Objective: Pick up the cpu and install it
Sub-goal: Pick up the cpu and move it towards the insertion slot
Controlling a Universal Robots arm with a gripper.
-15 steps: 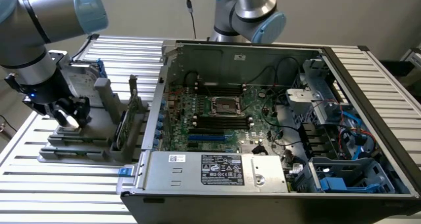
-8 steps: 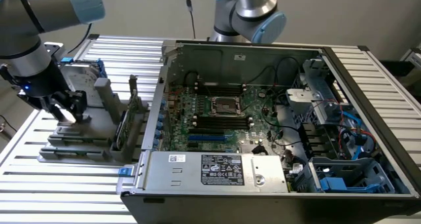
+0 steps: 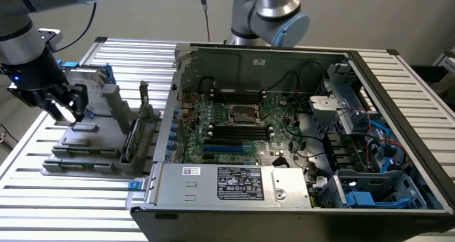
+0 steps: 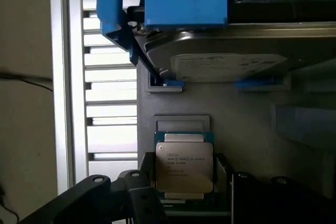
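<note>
Holding the cpu point(image 4: 184, 163) between its jaws, the gripper point(image 3: 65, 110) is roughly centred — square to its edges — for even grip.

The open computer case point(image 3: 242, 61) lies on a slatted aluminium table point(image 3: 57, 199). Near the case's middle sits the motherboard's processor socket point(image 3: 245, 115), and the power supply point(image 3: 227, 183) runs along its near wall. Beside the case, on the exterior view's left, stands a grey parts fixture point(image 3: 85, 146). The gripper point(image 3: 65, 107) hangs low over it, fingers apart.
</note>
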